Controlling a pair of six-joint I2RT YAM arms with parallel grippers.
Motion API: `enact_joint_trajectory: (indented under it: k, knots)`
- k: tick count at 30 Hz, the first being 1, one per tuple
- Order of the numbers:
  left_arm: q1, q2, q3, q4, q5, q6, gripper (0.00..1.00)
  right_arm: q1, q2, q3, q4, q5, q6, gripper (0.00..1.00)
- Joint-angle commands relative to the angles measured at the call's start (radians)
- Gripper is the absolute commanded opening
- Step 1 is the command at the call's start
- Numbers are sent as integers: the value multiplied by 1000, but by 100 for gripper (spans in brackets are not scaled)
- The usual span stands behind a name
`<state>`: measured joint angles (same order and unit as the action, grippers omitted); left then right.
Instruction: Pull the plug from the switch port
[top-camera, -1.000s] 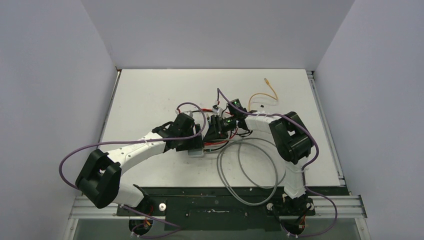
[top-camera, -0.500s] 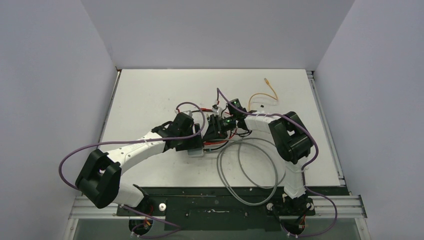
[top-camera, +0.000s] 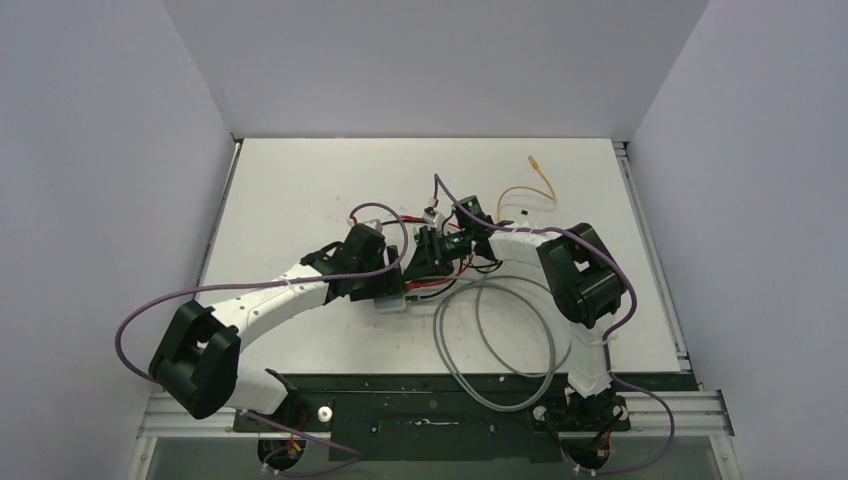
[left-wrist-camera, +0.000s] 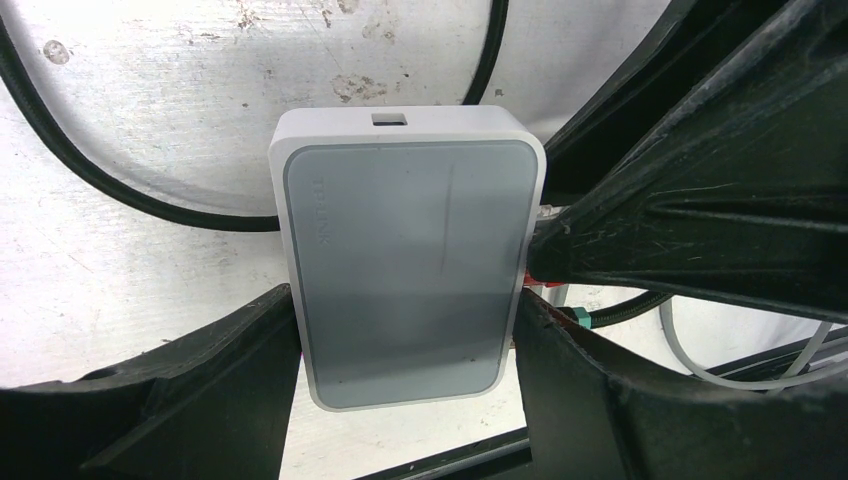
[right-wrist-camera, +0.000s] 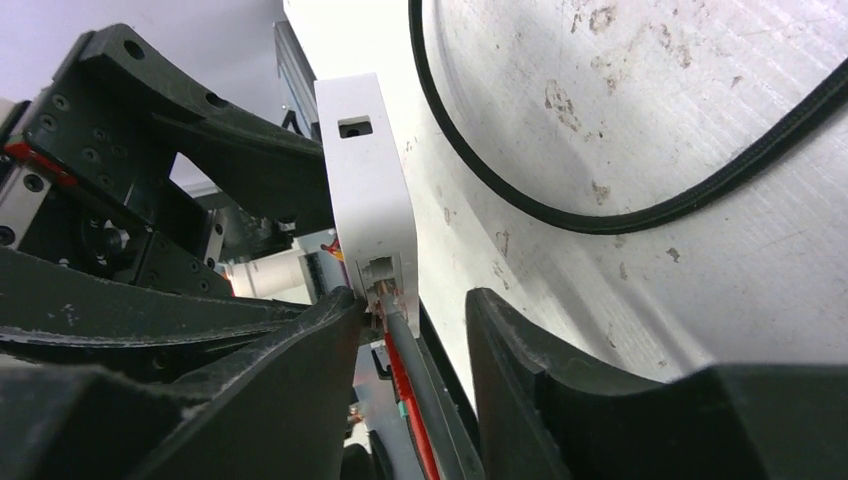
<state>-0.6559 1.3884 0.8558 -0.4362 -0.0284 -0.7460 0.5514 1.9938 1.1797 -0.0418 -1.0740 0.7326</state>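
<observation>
The switch (left-wrist-camera: 405, 270), a flat pale grey-blue box, is held above the white table between my left gripper's (left-wrist-camera: 405, 312) two black fingers, which press on its long sides. In the top view the switch (top-camera: 392, 302) shows as a pale sliver under the left gripper (top-camera: 385, 285). In the right wrist view the switch (right-wrist-camera: 365, 190) is seen edge-on, with the plug (right-wrist-camera: 385, 295) seated in a socket and dark and red cables trailing from it. My right gripper (right-wrist-camera: 415, 300) straddles the plug with jaws apart; the left finger is near it, the right finger is clear.
A black cable (right-wrist-camera: 600, 215) curves over the table past the switch. A grey cable (top-camera: 500, 340) loops on the near right of the table. An orange cable (top-camera: 525, 190) lies at the back. The left gripper body (right-wrist-camera: 150, 200) crowds the switch's far side.
The right gripper has edged slightly left toward the switch. The left arm's elbow has shifted a little. The switch stays in place.
</observation>
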Motion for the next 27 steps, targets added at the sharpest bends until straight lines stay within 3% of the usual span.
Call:
enact_joint_trajectory:
  k: [1,4,8,13,18,27]
  knots:
    - [6,-44,9,91,24,5,0,7,-6,23,80,-5,21,38]
    - [6,-47,10,90,25,7,0,8,-4,20,89,-6,27,28]
    - [6,-48,9,94,28,8,0,8,-1,20,86,-1,27,25]
    - [7,-49,8,94,28,8,0,10,6,37,48,6,-10,6]
    - [14,-49,7,90,28,3,0,12,8,75,-84,30,-114,5]
    - [47,-54,-8,61,-1,-24,0,7,-17,65,-114,37,-154,5]
